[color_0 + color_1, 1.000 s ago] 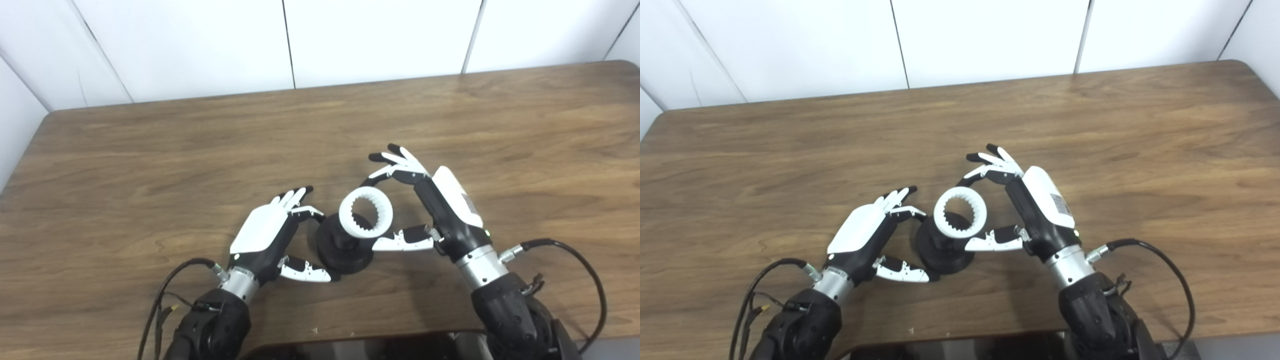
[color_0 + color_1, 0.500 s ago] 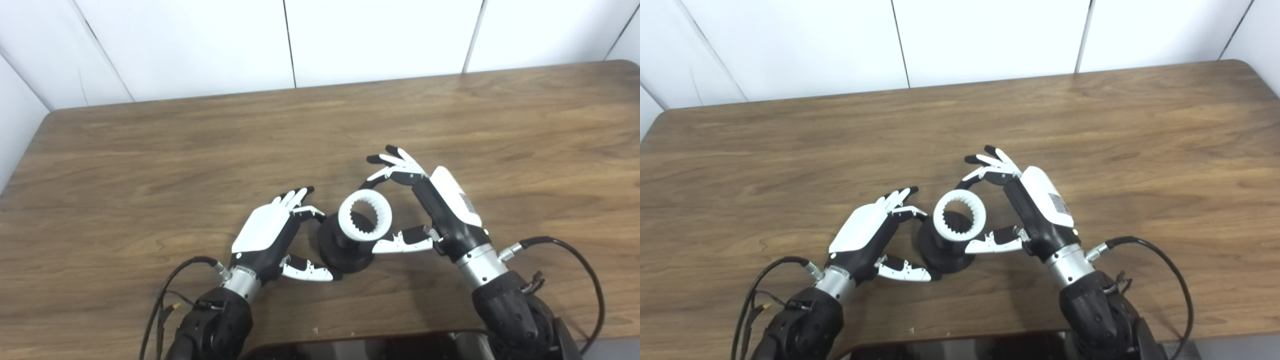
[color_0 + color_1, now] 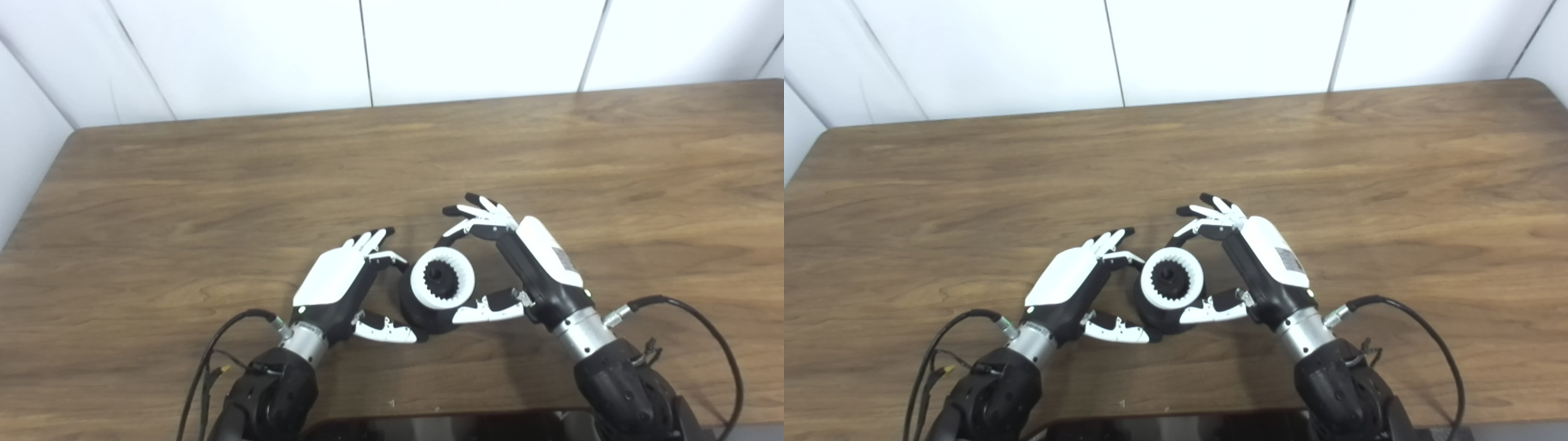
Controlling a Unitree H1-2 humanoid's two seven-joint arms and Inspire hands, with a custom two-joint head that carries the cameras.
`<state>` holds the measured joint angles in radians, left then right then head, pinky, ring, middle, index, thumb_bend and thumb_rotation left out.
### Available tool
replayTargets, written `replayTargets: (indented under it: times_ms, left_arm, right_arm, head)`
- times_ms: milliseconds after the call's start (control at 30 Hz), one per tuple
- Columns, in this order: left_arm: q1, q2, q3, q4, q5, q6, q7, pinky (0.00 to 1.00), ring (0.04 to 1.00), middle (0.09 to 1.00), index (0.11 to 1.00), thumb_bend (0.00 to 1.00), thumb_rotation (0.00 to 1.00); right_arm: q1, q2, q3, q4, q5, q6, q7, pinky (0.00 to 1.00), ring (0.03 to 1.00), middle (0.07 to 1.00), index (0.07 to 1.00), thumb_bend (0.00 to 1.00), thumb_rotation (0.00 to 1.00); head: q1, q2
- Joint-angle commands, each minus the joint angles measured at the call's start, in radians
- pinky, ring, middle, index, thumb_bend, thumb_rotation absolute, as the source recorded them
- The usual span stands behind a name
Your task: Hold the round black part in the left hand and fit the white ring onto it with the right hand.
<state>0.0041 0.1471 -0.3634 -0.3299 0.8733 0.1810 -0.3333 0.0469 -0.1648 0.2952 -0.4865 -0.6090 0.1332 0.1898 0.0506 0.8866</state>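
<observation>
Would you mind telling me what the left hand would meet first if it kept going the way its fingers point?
The left hand points up and to the right, so it would probably meet the right hand, just past the round black part; depth is unclear.

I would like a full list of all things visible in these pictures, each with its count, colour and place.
table: one, brown wood, fills the view, white wall panels behind it.
round part: one, black, stands on the table between the hands; its hub shows through the ring.
ring: one, white, toothed inside, sits around the hub.
cables: black, near both wrists.
left hand: white and black, fingers around the round part.
right hand: white and black, fingers on the ring.
</observation>
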Motion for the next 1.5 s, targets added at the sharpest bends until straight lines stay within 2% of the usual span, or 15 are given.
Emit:
replayTargets:
  times_ms: [0,767,833,900,933,1033,1467]
  left_arm:
    - [-0.035,-0.005,-0.002,-0.035,0.011,-0.003,0.008,1.0,1.0,1.0,0.67,1.0,0.39]
    - [-0.039,-0.003,0.004,-0.057,0.004,0.015,-0.017,1.0,1.0,1.0,0.672,1.0,0.37]
    - [-0.04,-0.002,0.002,-0.056,0.004,0.013,-0.012,1.0,1.0,1.0,0.67,1.0,0.38]
    - [-0.04,-0.001,0.001,-0.057,0.004,0.014,-0.012,1.0,1.0,1.0,0.67,1.0,0.38]
    - [-0.04,-0.001,0.002,-0.057,0.004,0.015,-0.012,1.0,1.0,1.0,0.67,1.0,0.38]
    - [-0.04,0.0,0.002,-0.057,0.002,0.016,-0.012,1.0,1.0,1.0,0.67,1.0,0.37]
    - [-0.038,0.002,0.0,-0.06,0.004,0.019,-0.013,1.0,1.0,1.0,0.669,1.0,0.37]
  right_arm:
    - [-0.032,0.007,0.002,-0.012,0.0,-0.037,-0.006,1.0,0.967,0.852,0.481,0.52,0.14]
    - [-0.074,0.018,-0.009,0.111,-0.027,-0.024,-0.028,1.0,0.953,0.843,0.482,0.52,0.14]
    - [-0.081,0.009,-0.005,0.106,-0.048,0.001,-0.004,0.97,0.962,0.87,0.492,0.52,0.15]
    - [-0.089,0.0,-0.001,0.087,-0.069,0.044,0.035,0.95,0.968,0.908,0.674,0.73,0.27]
    - [-0.091,-0.004,-0.002,0.077,-0.073,0.06,0.05,0.94,0.969,0.924,0.739,0.79,0.31]
    - [-0.092,-0.007,-0.005,0.059,-0.077,0.083,0.07,0.92,0.973,0.948,0.823,0.88,0.35]
    - [-0.099,-0.021,-0.019,0.021,-0.065,0.107,0.116,0.96,1.0,0.99,0.919,0.94,0.38]
  head:
    - [0.0,0.001]
    - [0.007,0.014]
    - [0.007,0.014]
    - [0.006,0.014]
    - [0.006,0.014]
    - [0.007,0.017]
    - [0.009,0.019]
